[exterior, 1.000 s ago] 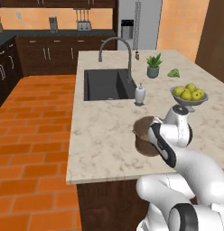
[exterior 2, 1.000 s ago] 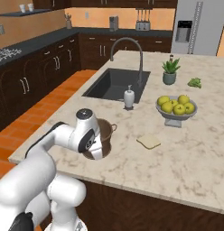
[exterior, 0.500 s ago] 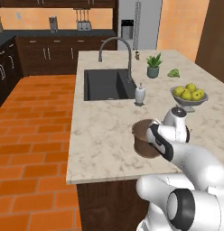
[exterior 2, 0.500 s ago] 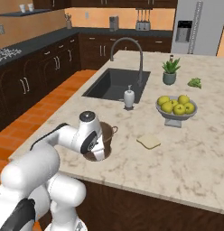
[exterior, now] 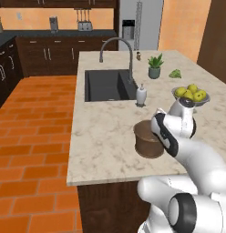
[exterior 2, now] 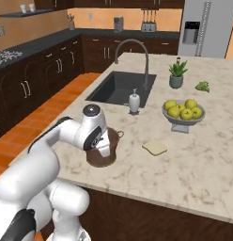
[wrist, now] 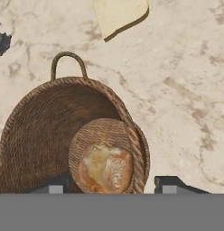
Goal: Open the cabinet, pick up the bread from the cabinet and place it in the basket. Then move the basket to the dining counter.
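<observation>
- We see the basket (wrist: 64, 135) directly below our end effector (wrist: 113, 185): round, brown, tightly woven wicker with a small loop handle on its far rim.
- The bread (wrist: 106, 168) lies on the basket's floor, just ahead of the fingertips (wrist: 170, 184); it is a small round bun, golden-brown with a paler, floury crust.
- Our end effector's two dark fingertips stand spread, one over the basket's interior and one outside its rim, straddling the wall; we cannot tell whether they press it.
- The basket (exterior: 148, 139) stands on the beige marble desk (exterior: 105, 136), near its front edge.
- Beyond the end effector, a flat pale slice (wrist: 120, 16) lies on the desk, apart from the basket.
</observation>
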